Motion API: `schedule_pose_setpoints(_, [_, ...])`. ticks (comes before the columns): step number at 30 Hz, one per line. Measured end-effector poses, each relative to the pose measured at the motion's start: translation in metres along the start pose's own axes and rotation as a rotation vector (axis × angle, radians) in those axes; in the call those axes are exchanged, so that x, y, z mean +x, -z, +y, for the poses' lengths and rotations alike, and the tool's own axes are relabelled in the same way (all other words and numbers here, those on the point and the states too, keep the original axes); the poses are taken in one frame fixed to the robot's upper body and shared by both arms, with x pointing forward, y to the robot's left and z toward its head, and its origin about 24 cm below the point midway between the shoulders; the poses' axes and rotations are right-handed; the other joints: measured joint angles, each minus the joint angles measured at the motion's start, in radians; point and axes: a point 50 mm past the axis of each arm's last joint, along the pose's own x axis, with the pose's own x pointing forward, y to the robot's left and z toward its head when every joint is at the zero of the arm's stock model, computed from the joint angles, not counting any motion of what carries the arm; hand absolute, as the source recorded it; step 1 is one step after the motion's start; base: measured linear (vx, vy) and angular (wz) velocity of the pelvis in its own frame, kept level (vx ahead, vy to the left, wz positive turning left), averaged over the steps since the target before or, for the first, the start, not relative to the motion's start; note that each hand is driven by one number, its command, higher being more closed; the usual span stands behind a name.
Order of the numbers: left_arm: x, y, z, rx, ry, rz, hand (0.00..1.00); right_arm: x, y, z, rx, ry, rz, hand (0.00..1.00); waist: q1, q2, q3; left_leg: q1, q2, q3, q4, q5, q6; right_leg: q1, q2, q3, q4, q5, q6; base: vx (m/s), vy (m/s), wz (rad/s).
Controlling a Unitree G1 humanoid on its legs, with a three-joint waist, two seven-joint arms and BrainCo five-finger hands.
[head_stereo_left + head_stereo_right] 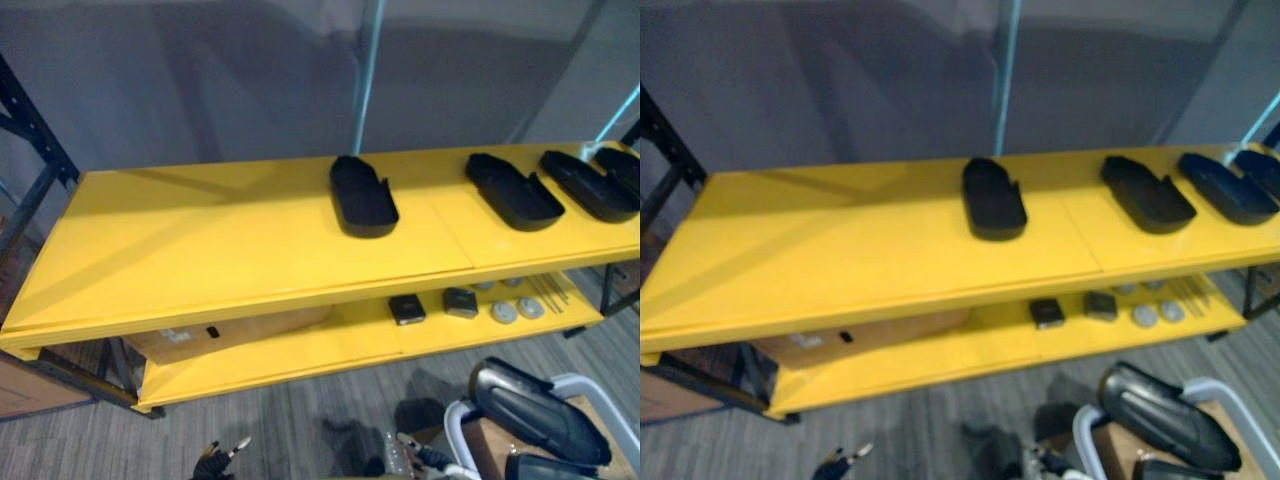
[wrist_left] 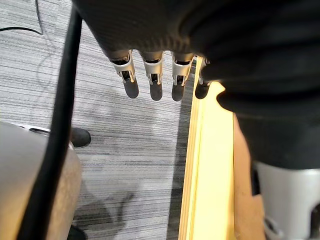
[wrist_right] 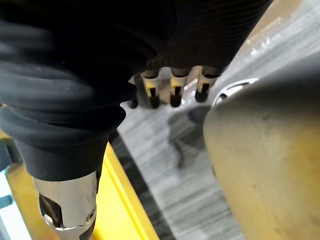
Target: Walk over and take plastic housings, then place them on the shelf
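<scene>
Near right, beside my right hand, a black plastic housing lies on a cart, long axis far-left to near-right. Rt hand's nearer than left hand. Both straight-fingered, empty. Other housings on yellow shelf.

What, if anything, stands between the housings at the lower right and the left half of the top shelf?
The lower shelf and some floor lie between those housings and the top shelf, whose left half holds nothing.
</scene>
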Motion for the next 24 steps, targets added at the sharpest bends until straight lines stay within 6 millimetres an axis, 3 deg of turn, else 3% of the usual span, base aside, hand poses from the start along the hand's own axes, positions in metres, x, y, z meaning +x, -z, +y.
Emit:
schedule_pose_setpoints(13, [0.001, 0.001, 0.002, 0.0, -0.002, 0.021, 0.0, -0.001, 0.008, -0.005, 0.059, 0.021, 0.024, 0.0, 0.007, -0.004, -0.002, 0.028, -0.007, 0.003, -0.032, 0.009, 0.002, 0.011, 0.002, 0.01, 0.0, -0.005, 0.006, 0.0, 0.0, 0.0])
schedule_pose_setpoints(24, [0.003, 0.004, 0.005, -0.098, -0.016, 0.105, 0.0, -0.002, 0.009, -0.011, 0.095, 0.018, 0.023, 0.0, 0.006, -0.005, -0.002, 0.009, -0.02, -0.013, -0.011, 0.0, 0.017, 0.001, 0.003, 0.017, 0.009, -0.01, 0.01, 0.02, 0.015, 0.01])
